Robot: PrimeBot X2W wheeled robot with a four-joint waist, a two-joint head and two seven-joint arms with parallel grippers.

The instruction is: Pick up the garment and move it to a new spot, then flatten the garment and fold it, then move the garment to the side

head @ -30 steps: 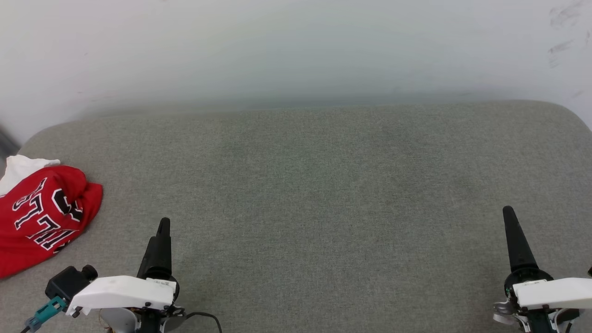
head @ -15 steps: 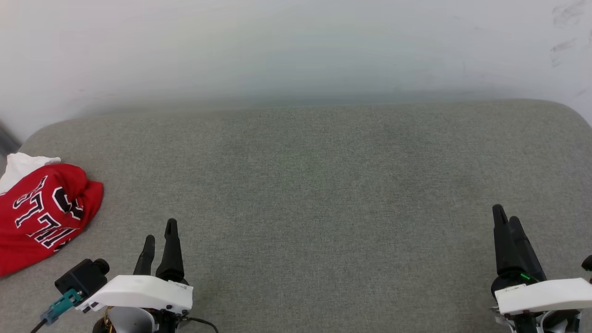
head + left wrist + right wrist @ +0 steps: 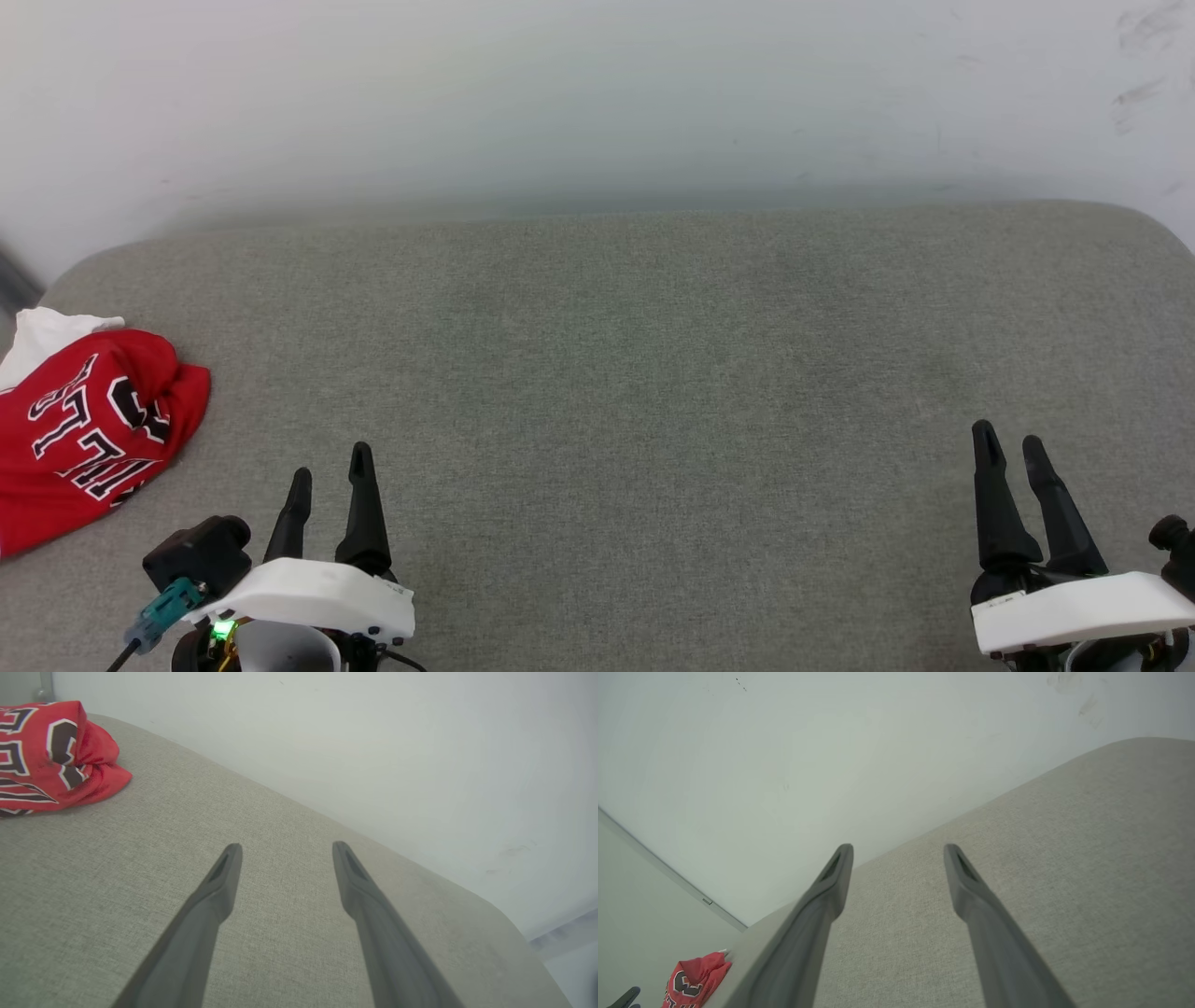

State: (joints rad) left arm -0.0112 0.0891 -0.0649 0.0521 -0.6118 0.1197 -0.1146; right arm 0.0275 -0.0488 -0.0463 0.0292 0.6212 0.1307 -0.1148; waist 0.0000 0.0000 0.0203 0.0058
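The garment (image 3: 84,434) is a crumpled red jersey with black white-outlined lettering and a bit of white sleeve, bunched at the far left edge of the grey cushion. It appears at the top left in the left wrist view as the garment (image 3: 49,756) and small at the bottom left in the right wrist view as the garment (image 3: 693,982). My left gripper (image 3: 330,464) stands open near the front, to the right of the garment and apart from it. My right gripper (image 3: 1009,444) is open at the far right, with nothing between its fingers.
A grey fabric cushion (image 3: 616,373) with rounded far corners spans the scene. A pale wall (image 3: 597,103) rises right behind it. The cushion's left edge drops off beside the garment.
Both wrists have rolled, so each gripper's two fingers now show side by side instead of overlapped, and both arms have drawn slightly back and inward. The garment has not moved.
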